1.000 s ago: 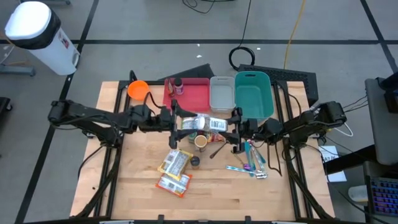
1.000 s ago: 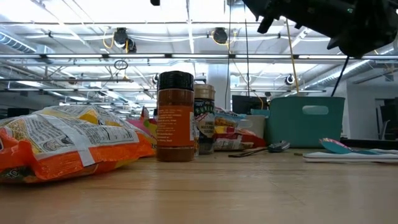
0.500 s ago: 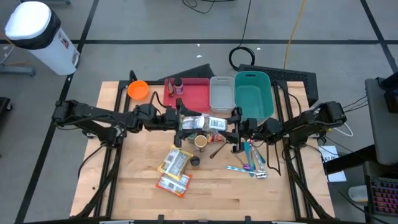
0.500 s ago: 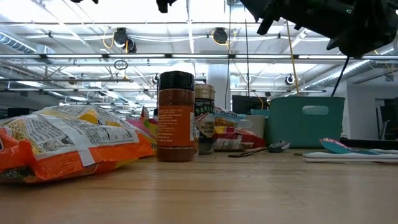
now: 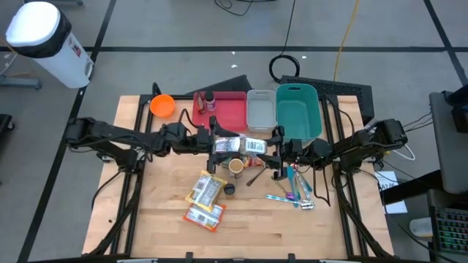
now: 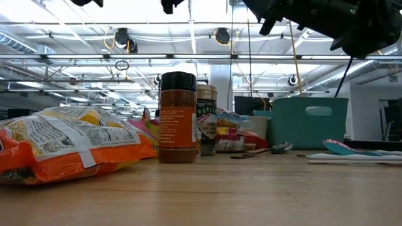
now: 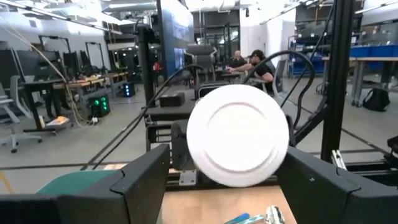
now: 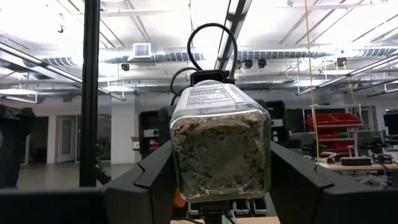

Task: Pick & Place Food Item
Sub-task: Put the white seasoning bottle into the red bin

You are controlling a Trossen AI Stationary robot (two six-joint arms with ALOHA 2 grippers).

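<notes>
A clear spice jar (image 5: 240,145) with a white lid (image 7: 237,135) hangs lying on its side above the table's middle. My right gripper (image 5: 273,150) is shut on it from the table's right. In the right wrist view the jar's bottom (image 8: 221,152) faces the camera, full of brownish grains. My left gripper (image 5: 213,142) stands open at the lid end, one finger (image 7: 146,171) on each side of the lid. In the low view only dark parts of both arms show along the top. My right gripper pinches the jar's two sides near its bottom end (image 8: 179,163) between its two fingers (image 8: 144,180). The fingers come from the table's right and lie along the jar. The jar is lifted clear, lid end toward my left gripper. My left gripper: I cannot tell whether its fingers touch the lid.
Below stand two spice jars (image 6: 177,117) (image 6: 206,119), with a spoon (image 5: 256,175) and other utensils (image 5: 294,191) to the right. Two snack bags (image 5: 205,191) (image 5: 203,215) lie nearer. At the far edge: an orange bowl (image 5: 162,106), red tray (image 5: 228,113), grey bin (image 5: 261,111), teal bin (image 5: 297,111).
My left gripper has gone toward the table's right and a little down, up to the jar's lid end, still open. The jar and my right gripper have kept still.
</notes>
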